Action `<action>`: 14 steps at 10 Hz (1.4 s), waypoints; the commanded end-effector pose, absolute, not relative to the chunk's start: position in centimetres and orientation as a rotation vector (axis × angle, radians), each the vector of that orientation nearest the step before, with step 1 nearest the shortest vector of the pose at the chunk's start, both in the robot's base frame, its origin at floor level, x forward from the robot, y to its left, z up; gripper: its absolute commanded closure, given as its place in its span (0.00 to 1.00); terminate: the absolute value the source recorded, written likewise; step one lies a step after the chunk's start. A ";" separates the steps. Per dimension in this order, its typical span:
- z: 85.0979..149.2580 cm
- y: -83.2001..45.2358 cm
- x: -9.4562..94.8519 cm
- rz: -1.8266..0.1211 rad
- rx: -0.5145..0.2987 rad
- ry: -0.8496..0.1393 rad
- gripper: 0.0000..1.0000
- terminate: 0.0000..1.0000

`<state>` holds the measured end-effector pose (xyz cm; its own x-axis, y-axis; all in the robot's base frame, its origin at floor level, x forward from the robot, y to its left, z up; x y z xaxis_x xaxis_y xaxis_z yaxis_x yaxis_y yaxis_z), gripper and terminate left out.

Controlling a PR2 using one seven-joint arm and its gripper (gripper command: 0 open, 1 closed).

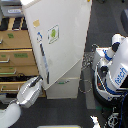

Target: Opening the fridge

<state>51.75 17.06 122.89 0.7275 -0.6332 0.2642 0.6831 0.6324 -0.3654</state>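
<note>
The fridge (pixel 65 45) is tall and off-white and stands in the middle of the exterior view. Its large upper door carries a small green-figure sticker (pixel 53 33). A vertical handle (pixel 43 57) runs down the door's left edge. The door's bottom edge slants away from the two lower drawers (pixel 66 86), so the door seems swung out a little on the handle side. My gripper (pixel 38 80) reaches in from the lower left on a grey and white arm. Its tip is just left of the handle's lower end. Its jaws are too blurred to read.
A tan wooden drawer cabinet (pixel 15 57) stands directly left of the fridge, behind my gripper. A white-and-blue rounded robot (pixel 114 70) stands at the exterior view's right, with cables (pixel 87 62) between it and the fridge. Dark floor (pixel 60 112) lies in front.
</note>
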 end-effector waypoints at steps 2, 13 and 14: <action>102.9 22.7 65.2 -0.707 -0.217 0.012 1.00 0.00; 114.3 -11.7 66.5 -1.075 -0.291 -0.051 0.00 0.00; 119.5 -12.1 63.3 -1.127 -0.302 -0.121 0.00 0.00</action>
<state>71.17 -0.52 102.74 0.5731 -0.8129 0.1040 0.8027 0.5313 -0.2709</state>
